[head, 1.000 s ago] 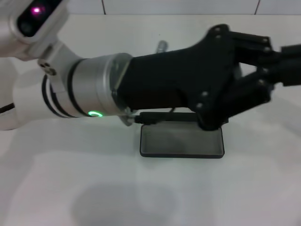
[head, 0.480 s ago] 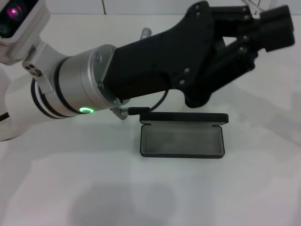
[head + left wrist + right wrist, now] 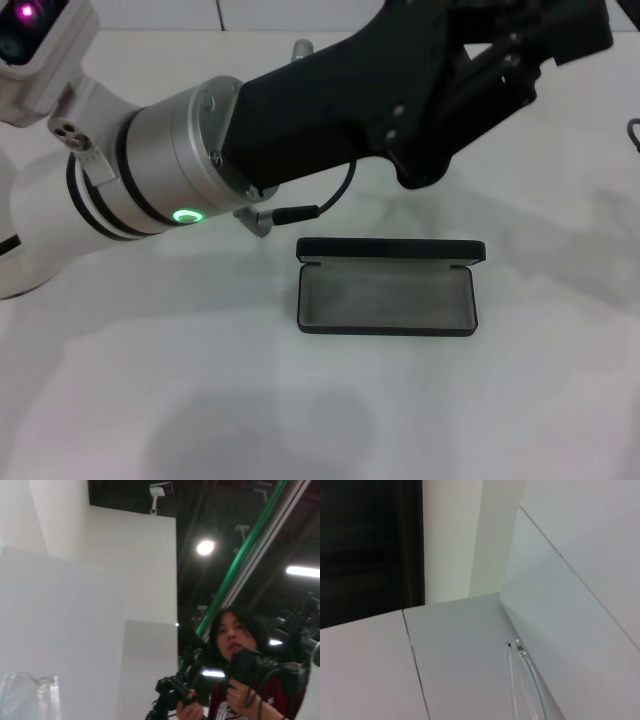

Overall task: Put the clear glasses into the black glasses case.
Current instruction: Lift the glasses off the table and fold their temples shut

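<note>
Left gripper point(image 3: 560, 25) up high, well past the open case point(image 3: 388, 298), fingers' state can't tell. Glasses point(image 3: 520, 680) unclear; approach slow, line up w/ tray.

Matt black glasses case point(image 3: 388, 298), grey lining, smooth white table point(image 3: 540, 400)

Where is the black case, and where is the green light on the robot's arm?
Black case point(image 3: 388, 299): head view, on the grey lining of its open bottom half.
Green light point(image 3: 185, 215): head view, on the silver ring of the left arm.
</note>
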